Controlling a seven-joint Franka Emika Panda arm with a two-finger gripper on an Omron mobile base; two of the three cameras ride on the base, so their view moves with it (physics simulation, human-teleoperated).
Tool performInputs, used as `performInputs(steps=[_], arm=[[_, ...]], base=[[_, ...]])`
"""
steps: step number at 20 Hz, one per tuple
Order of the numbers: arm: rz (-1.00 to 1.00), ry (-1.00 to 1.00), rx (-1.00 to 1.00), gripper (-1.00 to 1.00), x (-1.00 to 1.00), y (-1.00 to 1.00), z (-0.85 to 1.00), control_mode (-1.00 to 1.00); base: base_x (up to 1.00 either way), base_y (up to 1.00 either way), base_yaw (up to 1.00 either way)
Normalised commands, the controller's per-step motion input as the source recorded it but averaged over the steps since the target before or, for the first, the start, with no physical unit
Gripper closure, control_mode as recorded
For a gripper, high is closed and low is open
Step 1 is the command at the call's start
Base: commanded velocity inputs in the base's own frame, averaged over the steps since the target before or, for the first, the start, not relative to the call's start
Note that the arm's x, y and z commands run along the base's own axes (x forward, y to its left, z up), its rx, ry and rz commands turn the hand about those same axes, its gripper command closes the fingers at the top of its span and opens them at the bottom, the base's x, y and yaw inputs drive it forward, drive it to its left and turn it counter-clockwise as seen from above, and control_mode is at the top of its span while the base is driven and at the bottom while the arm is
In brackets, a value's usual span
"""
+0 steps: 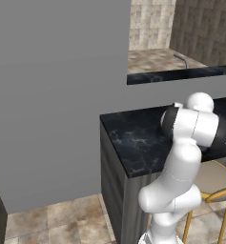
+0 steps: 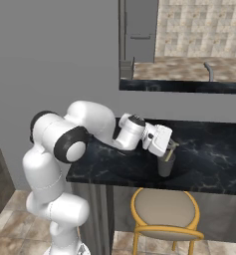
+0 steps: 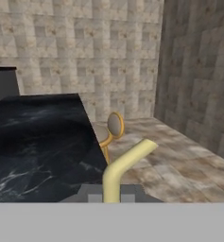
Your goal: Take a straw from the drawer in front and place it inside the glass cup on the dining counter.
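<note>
Black dining counter (image 2: 209,149), arm outstretched, claw (image 2: 168,145) seemingly pinching straw (image 3: 123,168) over cup (image 2: 166,164)

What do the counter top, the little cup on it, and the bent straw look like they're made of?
The dining counter looks like polished black marble, with pale veins and a soft sheen. The glass cup reads as smoky, see-through glass, though the rendering leaves that open. The straw looks like matte pale-yellow plastic or paper, smooth, with a bend near its top.
</note>
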Motion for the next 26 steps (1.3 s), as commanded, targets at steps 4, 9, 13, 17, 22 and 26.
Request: performInputs(steps=[4, 9, 13, 17, 22, 26], arm=[[0.00, 0.02, 0.00, 1.00, 0.00, 0.00, -0.24, -1.00], [0.00, 0.01, 0.00, -1.00, 0.00, 0.00, -0.17, -1.00], [0.00, 0.00, 0.00, -1.00, 0.00, 0.00, -0.01, -1.00], [0.00, 0.00, 0.00, -1.00, 0.00, 0.00, 0.00, -1.00], [0.00, 0.00, 0.00, -1.00, 0.00, 0.06, 0.17, -1.00], [0.00, 0.00, 0.00, -1.00, 0.00, 0.25, 0.44, -1.00]], base=[[0.00, 0.00, 0.00], [0.00, 0.00, 0.00], [0.00, 0.00, 0.00], [0.00, 0.00, 0.00], [0.00, 0.00, 0.00], [0.00, 0.00, 0.00]])
